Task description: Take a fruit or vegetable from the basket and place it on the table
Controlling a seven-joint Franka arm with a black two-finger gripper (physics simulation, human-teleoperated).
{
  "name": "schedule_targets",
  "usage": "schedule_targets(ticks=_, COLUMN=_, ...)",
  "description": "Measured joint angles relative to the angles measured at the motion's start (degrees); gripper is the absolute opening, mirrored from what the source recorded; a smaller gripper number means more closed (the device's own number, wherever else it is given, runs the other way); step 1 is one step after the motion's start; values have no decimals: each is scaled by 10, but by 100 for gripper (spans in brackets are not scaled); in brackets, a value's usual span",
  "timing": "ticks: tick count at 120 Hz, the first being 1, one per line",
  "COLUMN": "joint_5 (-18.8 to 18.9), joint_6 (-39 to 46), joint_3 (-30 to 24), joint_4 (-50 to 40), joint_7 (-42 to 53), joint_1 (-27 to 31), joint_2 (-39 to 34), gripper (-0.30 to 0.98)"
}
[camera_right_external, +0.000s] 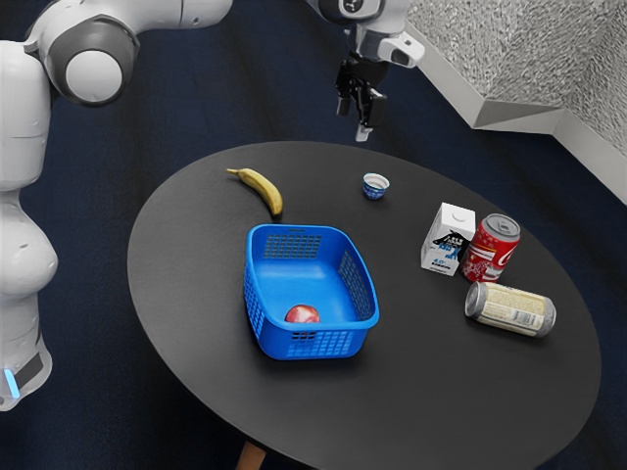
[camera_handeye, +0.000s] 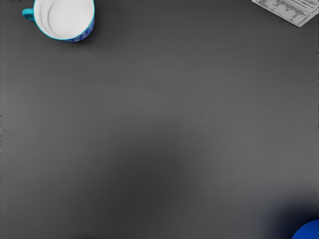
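A round black table (camera_right_external: 421, 392) is taking up most of the exterior view, and the white arm (camera_right_external: 22, 255) is coming in from that view's left and reaching over behind the table's far side. The blue basket (camera_right_external: 312, 343) is standing upright on the table, with its open top facing up. The claw (camera_right_external: 354, 119) is hanging in the air, its two fingers standing apart with nothing between them. A can (camera_right_external: 511, 309) with a pale label is lying on its side toward the exterior view's right. Just beside it, a red can (camera_right_external: 490, 250) is standing upright, and a white carton (camera_right_external: 449, 240) is standing next to that one. A yellow banana (camera_right_external: 263, 188) is resting on the table outside the basket, just beyond its far side. The red fruit (camera_right_external: 302, 314) is lying inside the basket, on the bottom, near the wall closest to the exterior camera. A small blue and white cup (camera_right_external: 375, 186) is sitting between the banana and the carton, its handle pointing away from the carton and its white inside showing.
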Motion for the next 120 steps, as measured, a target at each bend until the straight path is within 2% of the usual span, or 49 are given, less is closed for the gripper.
schedule_targets(ticks=35, joint_5=10, joint_6=-4, joint_3=-5, joint_4=1, joint_7=0, joint_1=-13, joint_2=-19, gripper=69)
schedule_targets(ticks=44, joint_5=29, joint_6=-19, joint_3=-5, joint_4=2, joint_7=0, joint_1=-50, joint_2=-59, gripper=69)
schedule_targets(ticks=55, joint_5=64, joint_6=-40, joint_3=-8, joint_4=2, joint_7=2, joint_1=-142, joint_2=-85, gripper=69)
schedule_targets(ticks=77, joint_5=46, joint_6=-86, joint_3=-9, joint_4=0, joint_7=41, joint_1=-273, joint_2=-111, gripper=69)
schedule_targets(ticks=100, joint_5=-3, joint_6=-121, joint_3=-4, joint_4=-6, joint_7=79, joint_1=-399, joint_2=-105, gripper=69)
schedule_targets(ticks=111, joint_5=-25, joint_6=-121, joint_3=10, joint_4=-19, joint_7=91, joint_1=-445, joint_2=-102, gripper=68)
schedule_targets(ticks=120, joint_5=-36, joint_6=-119, joint_3=22, joint_4=-21, joint_7=99, joint_1=-452, joint_2=-105, gripper=68)
